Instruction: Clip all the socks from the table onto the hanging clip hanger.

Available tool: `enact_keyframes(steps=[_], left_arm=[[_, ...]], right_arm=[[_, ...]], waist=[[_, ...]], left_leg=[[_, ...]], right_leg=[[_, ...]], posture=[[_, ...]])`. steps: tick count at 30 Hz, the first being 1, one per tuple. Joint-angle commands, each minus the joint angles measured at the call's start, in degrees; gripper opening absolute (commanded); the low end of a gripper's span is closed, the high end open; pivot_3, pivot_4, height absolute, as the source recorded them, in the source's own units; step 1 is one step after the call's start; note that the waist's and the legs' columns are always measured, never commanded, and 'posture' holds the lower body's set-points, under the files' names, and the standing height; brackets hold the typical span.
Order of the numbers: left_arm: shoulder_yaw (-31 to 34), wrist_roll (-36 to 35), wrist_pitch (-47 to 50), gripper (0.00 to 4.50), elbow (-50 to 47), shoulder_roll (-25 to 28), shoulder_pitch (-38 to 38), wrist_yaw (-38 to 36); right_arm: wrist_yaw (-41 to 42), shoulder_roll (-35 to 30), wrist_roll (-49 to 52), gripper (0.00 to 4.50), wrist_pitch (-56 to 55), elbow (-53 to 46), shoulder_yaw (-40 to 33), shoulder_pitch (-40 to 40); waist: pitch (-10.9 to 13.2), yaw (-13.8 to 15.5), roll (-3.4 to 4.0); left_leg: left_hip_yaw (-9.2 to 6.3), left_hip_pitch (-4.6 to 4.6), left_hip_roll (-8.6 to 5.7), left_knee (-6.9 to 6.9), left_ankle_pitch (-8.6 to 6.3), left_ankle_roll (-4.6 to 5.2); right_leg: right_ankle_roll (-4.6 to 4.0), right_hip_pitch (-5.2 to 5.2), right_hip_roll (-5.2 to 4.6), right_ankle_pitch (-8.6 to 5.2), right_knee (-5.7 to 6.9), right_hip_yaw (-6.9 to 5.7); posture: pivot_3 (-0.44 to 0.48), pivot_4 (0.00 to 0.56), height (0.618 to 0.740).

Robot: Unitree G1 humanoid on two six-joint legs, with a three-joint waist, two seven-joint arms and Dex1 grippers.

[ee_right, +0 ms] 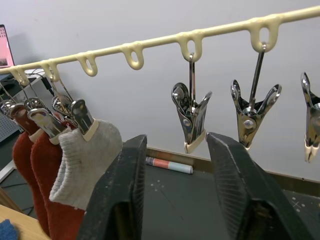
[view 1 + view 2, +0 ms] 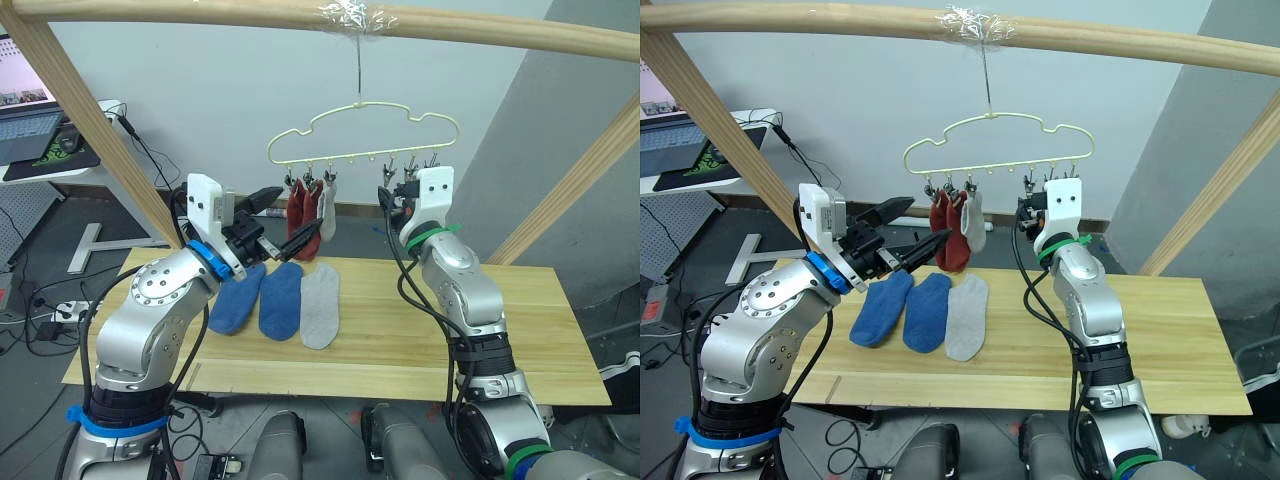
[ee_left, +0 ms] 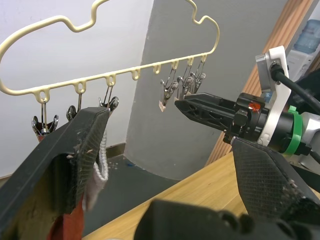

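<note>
**Three socks hung, three on the table, both grippers raised and empty**

The pale wooden plank table (image 2: 400, 340) has wide bare boards on its right half and along the near edge. On its left part lie two blue ankle socks (image 2: 262, 298) and one light grey ankle sock (image 2: 321, 304), side by side, the grey one rightmost.

Above them the left gripper (image 2: 274, 226) is held open and empty, its fingers pointing at the hung socks. The right gripper (image 1: 175, 185) is also spread and empty, just beneath the free metal clips (image 1: 192, 116).

Farther back, the pale-yellow wavy wire clip hanger (image 2: 363, 133) hangs by its hook from a round wooden pole (image 2: 200, 12). Two rust red socks (image 2: 302, 218) and a second light grey sock (image 1: 85, 162) hang from its leftmost clips. Slanting poles flank the space on both sides.
</note>
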Motion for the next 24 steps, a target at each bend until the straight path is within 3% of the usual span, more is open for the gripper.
enact_keyframes(steps=[1,24], left_arm=[[0.34,0.39,-1.39,4.50,-1.38,-0.27,-0.83,-0.11],[1.07,-0.72,-0.05,4.50,-2.18,-0.78,-3.84,-0.12]], right_arm=[[-0.28,-0.02,0.12,1.74,-1.39,-0.79,-0.52,-1.73],[-0.75,2.00,0.62,1.74,-8.03,14.18,-2.07,-12.39]], waist=[[0.00,0.00,0.00],[0.01,-0.01,0.02]], left_leg=[[0.00,0.00,0.00,0.00,0.00,0.00],[-0.01,0.01,0.01,-0.03,0.00,0.00]], right_leg=[[0.00,0.00,0.00,0.00,0.00,0.00],[-0.03,-0.01,0.06,0.02,-0.01,-0.01]], posture=[[0.056,0.202,0.740],[0.070,0.209,0.740]])
